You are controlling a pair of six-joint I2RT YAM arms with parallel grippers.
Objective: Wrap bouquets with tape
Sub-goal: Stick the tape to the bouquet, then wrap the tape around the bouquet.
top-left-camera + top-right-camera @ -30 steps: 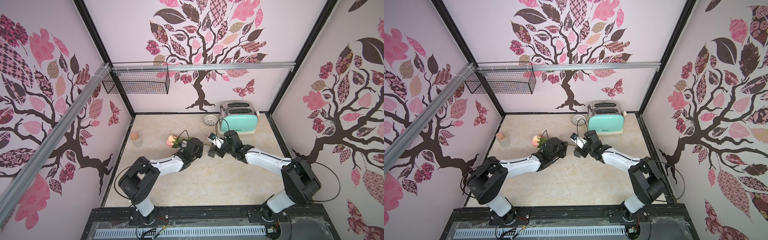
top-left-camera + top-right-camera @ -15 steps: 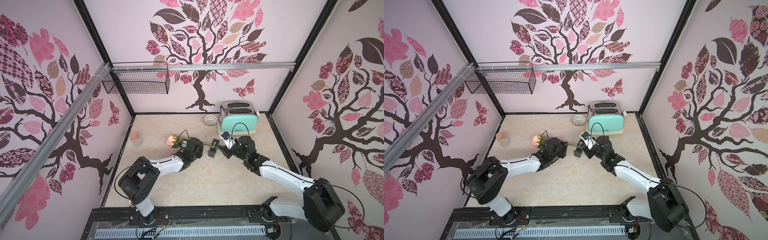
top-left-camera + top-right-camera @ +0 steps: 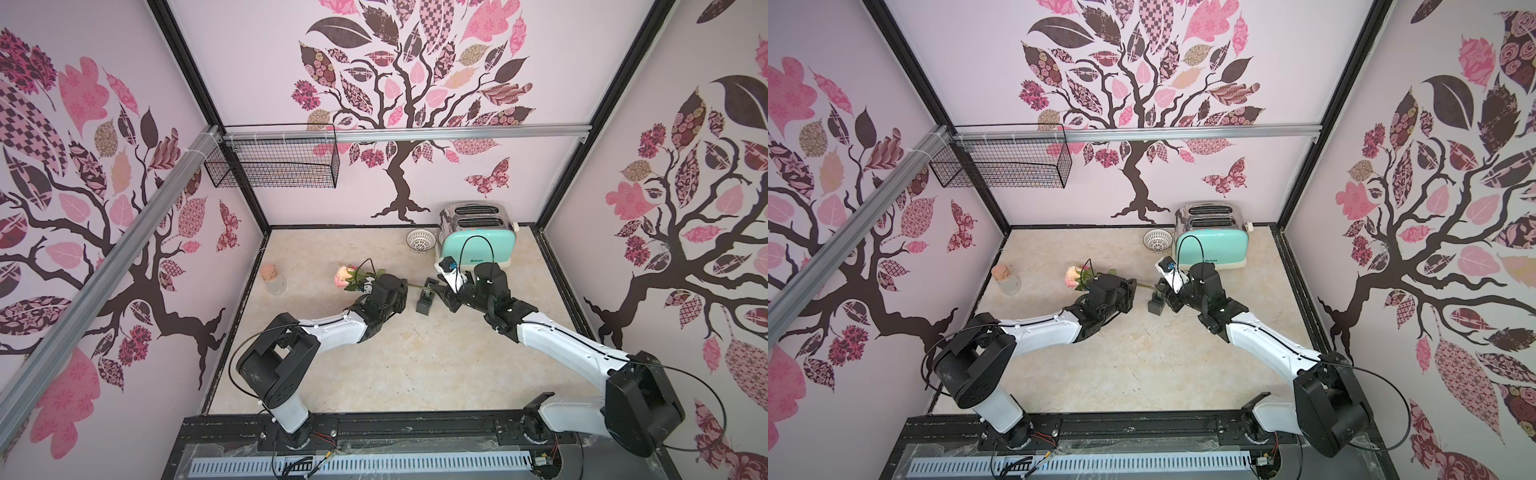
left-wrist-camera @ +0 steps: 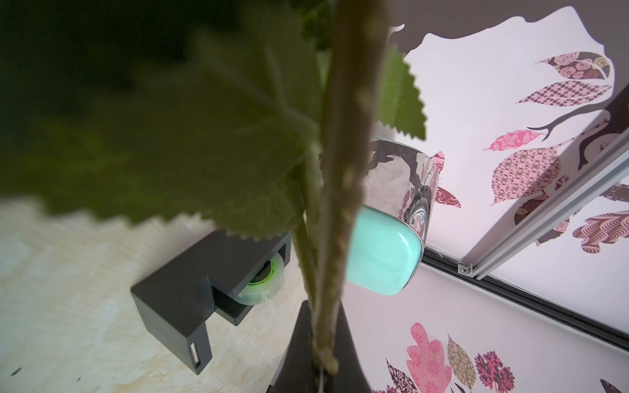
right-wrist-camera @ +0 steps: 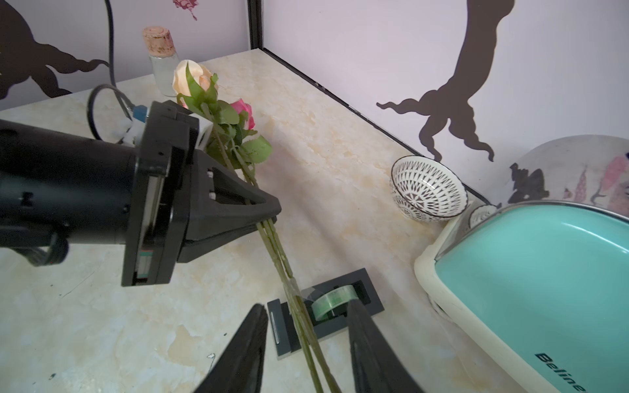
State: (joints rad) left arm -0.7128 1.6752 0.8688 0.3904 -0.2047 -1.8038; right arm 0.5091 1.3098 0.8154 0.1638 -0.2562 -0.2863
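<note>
Progress check on the bouquet (image 5: pixel 255 149) job: I'd call it early-to-middle. My left claw (image 5: pixel 274 217) is clamped tight on the stems partway down, holding them so the lower ends slant across over the tape (image 5: pixel 333 301), which sits on the worktop (image 5: pixel 340 136) near the toaster (image 5: pixel 544 272). My right claw (image 5: pixel 305 306) is partway open, a finger either side of the stems, and neither looks to be touching them.

There's maybe a clear strip running from the roll to the stems, but it's see-through. I honestly can't tell if it's stuck on or how many turns are there, so my guess is most of the wrapping is left to do.

The left wrist view is mostly blurry leaf. The stem tips run off the edge of the right wrist view. In both top views the arms cover the spot that matters.
</note>
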